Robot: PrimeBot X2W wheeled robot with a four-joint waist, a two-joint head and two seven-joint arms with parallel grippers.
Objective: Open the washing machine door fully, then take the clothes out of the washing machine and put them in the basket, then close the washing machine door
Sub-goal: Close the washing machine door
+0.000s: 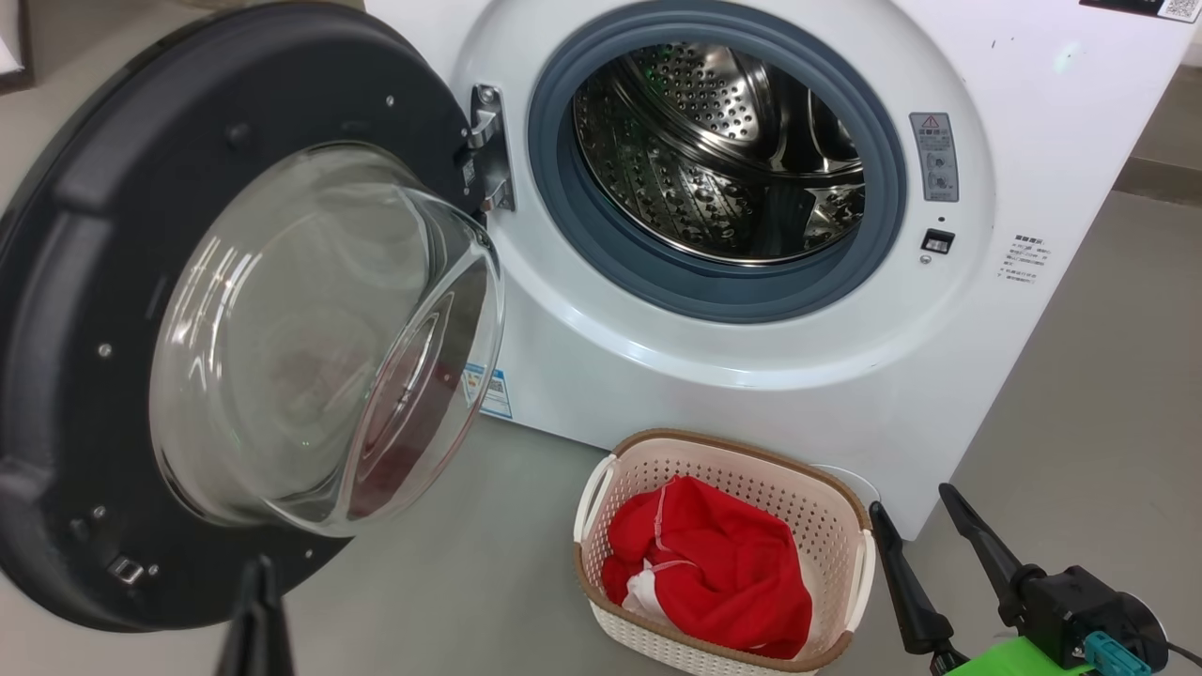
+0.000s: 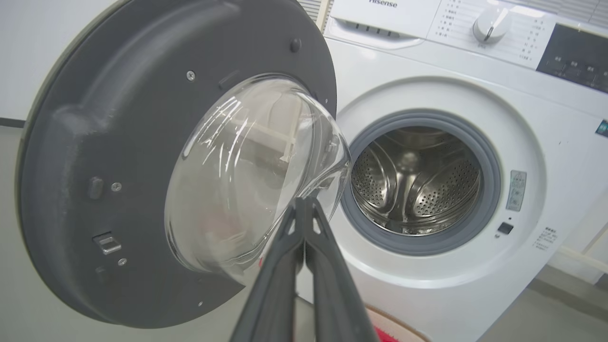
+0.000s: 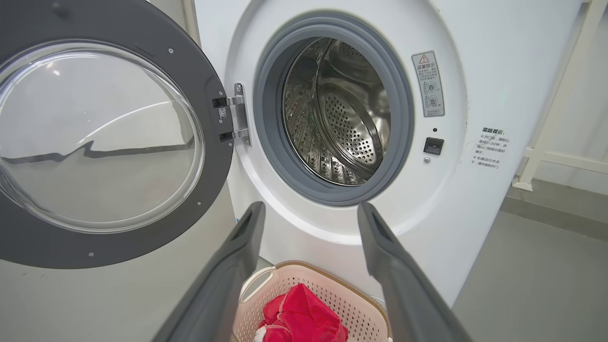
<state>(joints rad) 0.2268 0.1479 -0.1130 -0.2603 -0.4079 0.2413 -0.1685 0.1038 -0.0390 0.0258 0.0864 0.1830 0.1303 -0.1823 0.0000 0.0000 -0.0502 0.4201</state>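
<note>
Hanging wide open, the door sits left of the washing machine; red clothes lie in the basket on the floor, left tool pinched shut, right tool spread wide.

We see the big round glossy black washing machine door cut off at the head view's left edge, and our dark left end effector cropped at its bottom. On the white boxy washing machine, the label print is too small for us to read.
</note>
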